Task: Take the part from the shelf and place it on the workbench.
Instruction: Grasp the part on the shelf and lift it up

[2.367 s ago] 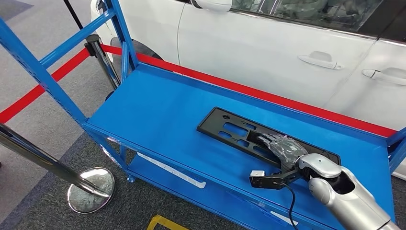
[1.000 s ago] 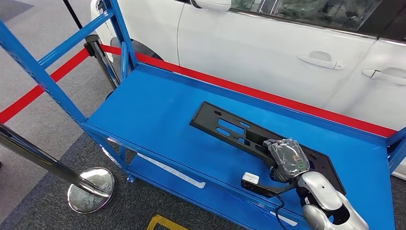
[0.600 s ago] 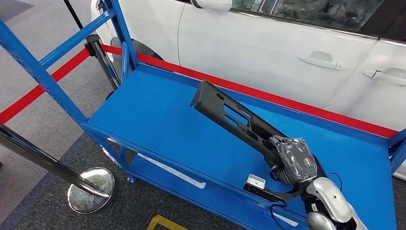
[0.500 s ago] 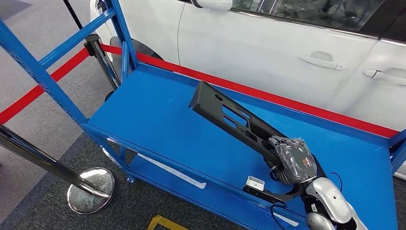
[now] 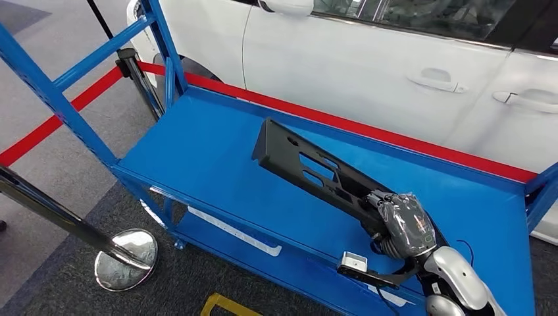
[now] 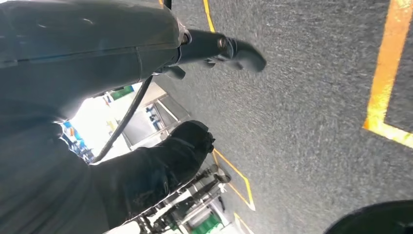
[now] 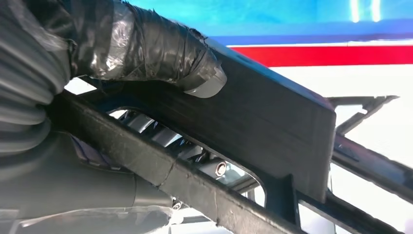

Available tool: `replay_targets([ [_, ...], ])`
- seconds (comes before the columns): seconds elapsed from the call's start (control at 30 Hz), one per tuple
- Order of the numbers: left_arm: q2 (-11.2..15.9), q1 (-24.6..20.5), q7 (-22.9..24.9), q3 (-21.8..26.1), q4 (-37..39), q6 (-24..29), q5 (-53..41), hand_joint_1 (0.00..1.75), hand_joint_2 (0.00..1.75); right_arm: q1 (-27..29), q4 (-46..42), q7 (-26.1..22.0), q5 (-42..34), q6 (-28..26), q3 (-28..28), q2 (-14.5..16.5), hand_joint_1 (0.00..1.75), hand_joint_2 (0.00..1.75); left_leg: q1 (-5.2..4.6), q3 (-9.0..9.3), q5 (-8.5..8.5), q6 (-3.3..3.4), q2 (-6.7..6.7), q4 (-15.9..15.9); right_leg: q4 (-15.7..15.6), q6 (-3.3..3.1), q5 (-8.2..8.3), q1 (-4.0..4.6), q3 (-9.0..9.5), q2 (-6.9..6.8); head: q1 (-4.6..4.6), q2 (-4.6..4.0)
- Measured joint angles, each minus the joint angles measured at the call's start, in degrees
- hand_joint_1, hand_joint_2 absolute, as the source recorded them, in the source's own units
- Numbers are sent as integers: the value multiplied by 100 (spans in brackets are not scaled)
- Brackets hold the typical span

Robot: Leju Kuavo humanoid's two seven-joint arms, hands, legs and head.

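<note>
part raised off shelf, car behind

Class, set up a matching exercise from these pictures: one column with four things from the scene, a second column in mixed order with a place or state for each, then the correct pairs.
Things:
1. long black slotted plastic part
2. blue metal shelf
3. white car
4. right hand

Places or states:
A. parked behind the red strip
B. gripping the part near its middle
C. tilted, far end raised
D. under the part, flat

Pairs: 1-C, 2-D, 3-A, 4-B
</note>
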Motion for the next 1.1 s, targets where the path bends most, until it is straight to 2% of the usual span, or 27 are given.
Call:
replay_targets([
  [0.03,4,4,6,-3,0,-1,3,0,175,-2,-26,-20,-19,15,6,-4,175,175,8,-47,-70,-34,6,52,-4,-59,41,-6,-46,-9,0,0],
  [0.1,8,3,13,-8,0,-2,5,0,175,-5,-65,-35,-38,26,13,-14,175,175,28,-218,-483,-90,27,474,-18,-159,137,-9,-157,-32,0,0],
  [0.17,8,-4,14,-22,0,-2,6,0,175,-2,-83,-36,-45,27,17,-19,175,175,33,-429,-987,-128,36,1218,-13,-193,229,13,-284,-49,0,0],
  [0.2,7,-9,14,-32,-1,-3,7,0,175,-3,-84,-39,-48,27,21,-20,175,175,33,-470,-1104,-134,36,1501,-5,-197,272,27,-345,-57,0,0],
  [0.23,7,-13,15,-43,-1,-7,10,0,175,-3,-88,-44,-52,27,28,-22,175,175,33,-418,-1100,-126,36,1608,4,-197,313,41,-407,-64,0,0],
  [0.27,7,-17,16,-52,-2,-10,15,0,175,-3,-100,-53,-60,28,35,-25,175,175,30,-257,-993,-106,36,1492,13,-196,352,54,-462,-68,0,0],
  [0.33,14,-23,20,-66,-2,-16,30,0,175,-11,-148,-83,-96,33,51,-41,175,175,7,319,-735,-20,34,732,23,-187,425,75,-544,-70,0,0],
  [0.37,23,-25,22,-72,-2,-18,37,0,175,-19,-183,-96,-128,42,58,-53,175,175,-11,602,-688,22,34,300,24,-172,462,83,-569,-69,0,0],
  [0.4,32,-29,25,-76,-2,-21,44,0,175,-27,-215,-107,-168,53,67,-65,175,175,-32,793,-675,55,32,-12,16,-144,501,84,-581,-72,0,0],
  [0.43,43,-33,27,-79,-2,-26,56,0,175,-33,-244,-113,-220,68,76,-74,175,175,-54,885,-689,78,31,-195,2,-109,543,78,-588,-75,0,0],
  [0.5,51,-40,33,-83,-2,-36,84,0,175,-37,-303,-138,-359,97,100,-92,175,175,-65,867,-606,115,33,-286,-42,-26,626,68,-592,-77,1,0],
  [0.53,52,-45,36,-85,-2,-40,97,0,175,-34,-339,-168,-445,108,113,-103,175,175,-55,844,-539,149,48,-336,-23,7,591,65,-613,-71,1,0],
  [0.57,52,-49,39,-87,-2,-44,104,0,175,-30,-379,-201,-525,115,123,-117,175,175,-42,810,-460,191,63,-378,70,33,455,66,-655,-64,2,0],
  [0.6,50,-53,41,-90,-3,-47,107,0,175,-27,-422,-227,-591,119,136,-131,175,175,-27,761,-382,227,81,-410,270,52,221,67,-720,-57,2,0],
  [0.67,40,-57,42,-92,-4,-50,111,0,175,-12,-492,-255,-665,122,158,-142,175,175,-35,625,-273,268,104,-392,894,79,-330,55,-867,-50,1,0],
  [0.7,33,-56,43,-93,-5,-50,114,0,175,-2,-515,-256,-681,121,169,-144,175,175,-37,549,-233,269,110,-367,1203,93,-496,52,-915,-50,1,0],
  [0.73,25,-55,44,-93,-6,-50,118,0,175,8,-532,-264,-690,121,174,-148,175,175,-37,461,-197,264,114,-327,1410,107,-536,48,-911,-50,0,0],
  [0.77,17,-55,48,-94,-7,-51,128,0,175,15,-552,-282,-700,121,178,-156,175,175,-34,368,-167,255,116,-277,1467,119,-472,42,-843,-51,0,0],
  [0.8,9,-55,51,-94,-8,-51,139,0,175,16,-580,-306,-711,122,181,-166,175,175,-28,267,-143,243,118,-212,1331,129,-328,31,-676,-52,0,0],
  [0.83,2,-55,54,-94,-8,-52,150,0,175,14,-616,-329,-725,124,187,-179,175,175,-21,167,-124,226,118,-134,1022,139,-186,16,-426,-52,0,0],
  [0.87,-1,-56,56,-95,-9,-52,161,0,175,9,-653,-345,-738,127,196,-190,175,175,-24,80,-108,204,116,-63,646,147,-148,10,-165,-51,0,0],
  [0.9,-2,-57,59,-95,-9,-54,167,0,175,7,-687,-351,-751,130,203,-200,175,175,-27,13,-92,178,111,0,330,133,-137,18,42,-48,-1,0],
  [0.93,-1,-57,62,-96,-9,-61,173,0,175,6,-718,-349,-764,132,208,-214,175,175,-35,-25,-68,144,106,43,128,105,-175,29,150,-44,-2,0],
  [0.97,0,-57,65,-97,-9,-72,178,0,175,7,-738,-347,-775,131,211,-225,175,175,-43,-48,-34,109,98,60,59,64,-208,46,167,-41,-3,0],
  [1.03,2,-48,66,-98,-9,-104,183,0,175,10,-775,-344,-795,121,211,-241,175,175,-36,-68,28,39,83,64,48,-43,-123,51,91,-46,-3,0],
  [1.07,2,-42,65,-100,-9,-119,183,0,175,9,-786,-345,-801,117,211,-242,175,175,-26,-105,-30,5,78,102,42,-95,-72,47,38,-54,-4,0],
  [1.1,1,-37,64,-102,-9,-134,183,0,175,8,-799,-345,-808,115,211,-242,175,175,-14,-165,-195,-29,75,219,30,-143,-11,41,-26,-62,-4,0],
])
